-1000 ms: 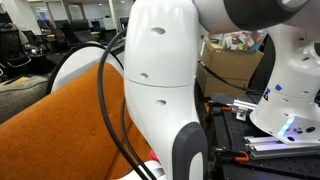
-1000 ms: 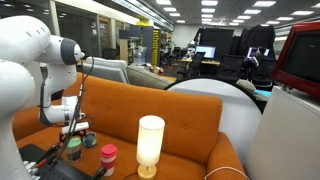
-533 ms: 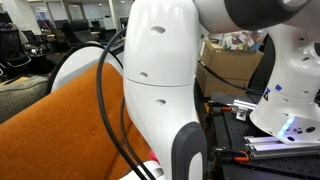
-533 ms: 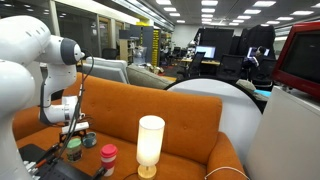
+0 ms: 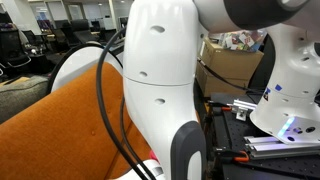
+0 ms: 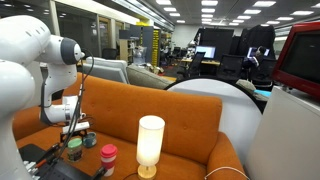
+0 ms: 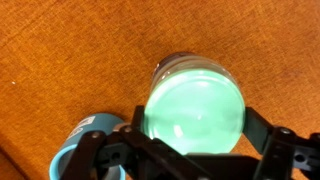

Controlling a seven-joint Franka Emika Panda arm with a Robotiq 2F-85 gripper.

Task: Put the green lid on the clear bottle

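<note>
The end effector (image 7: pixel 197 120) stands directly over the clear bottle (image 6: pixel 75 152), on the orange fabric sofa seat (image 7: pixel 60 60). In the wrist view its fingers (image 7: pixel 256 128) flank the green lid (image 7: pixel 195 102) on both sides, narrow and close to the rim. Whether they press on the lid or merely bracket it cannot be told. The lid lies over the mouth of the bottle, of which only a sliver of grey edge shows past the lid. Whether the lid is seated or merely hovering there is not visible.

Risks noted:
- A lid resting off-centre on the bottle could tip and slide off on release (the cause would be poor alignment, which cannot be checked from above).
- Downward pressure on a soft fabric surface may rock the bottle over.
- A blue mug sits just beside the bottle, and a red-capped container (image 6: pixel 108 156) is near it. A sideways withdrawal could strike either.
</note>
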